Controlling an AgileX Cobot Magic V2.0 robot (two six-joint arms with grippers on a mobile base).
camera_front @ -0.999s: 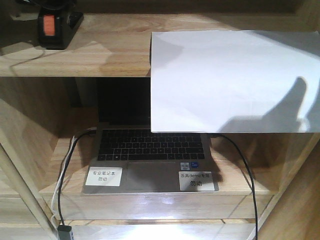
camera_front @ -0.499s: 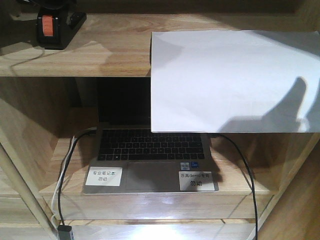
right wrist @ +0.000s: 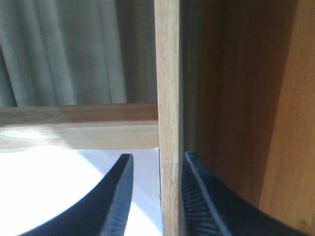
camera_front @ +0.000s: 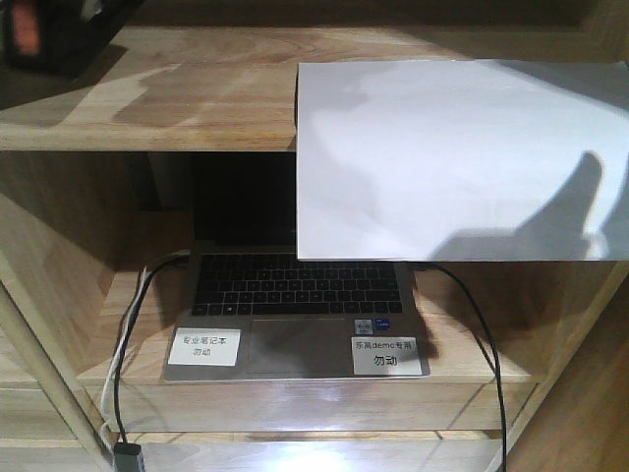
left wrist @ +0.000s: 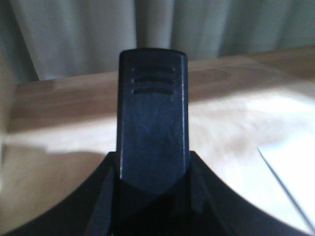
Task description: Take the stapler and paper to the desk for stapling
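Light wooden shelving fills the front view. Its lower compartment (camera_front: 59, 246) holds an open laptop (camera_front: 295, 285) with two white printed stickers (camera_front: 204, 346) on the palm rest. A black cable (camera_front: 482, 334) runs down its right side, and a white cable (camera_front: 120, 344) and a dark one run down its left.

The upper shelf board (camera_front: 197, 98) carries the paper (camera_front: 442, 157). The sheet lies at the right and droops well over the board's front edge, hiding the right part of the laptop screen.

The stapler (camera_front: 44, 34) is at the far top left corner over that board. It is blurred and cut by the frame edge, with only a sliver of orange showing.

In the left wrist view the left gripper (left wrist: 152, 206) is clamped on the stapler (left wrist: 151, 113). Its black grooved end stands up between the dark fingers. Beyond it are the shelf board and a grey curtain (left wrist: 74, 34), with a corner of the paper (left wrist: 295, 172) at the lower right.

In the right wrist view the right gripper (right wrist: 156, 196) has its fingers (right wrist: 120, 196) spread apart. They straddle the front edge of an upright wooden panel (right wrist: 167, 73), which stands between them, and the paper (right wrist: 59, 187) lies below to the left.

Half a second ago the stapler sat lower and further right on the upper board, sharp, with its orange patch in plain view. It has since shifted up and left, almost out of frame. The paper, laptop and cables lie as they did.
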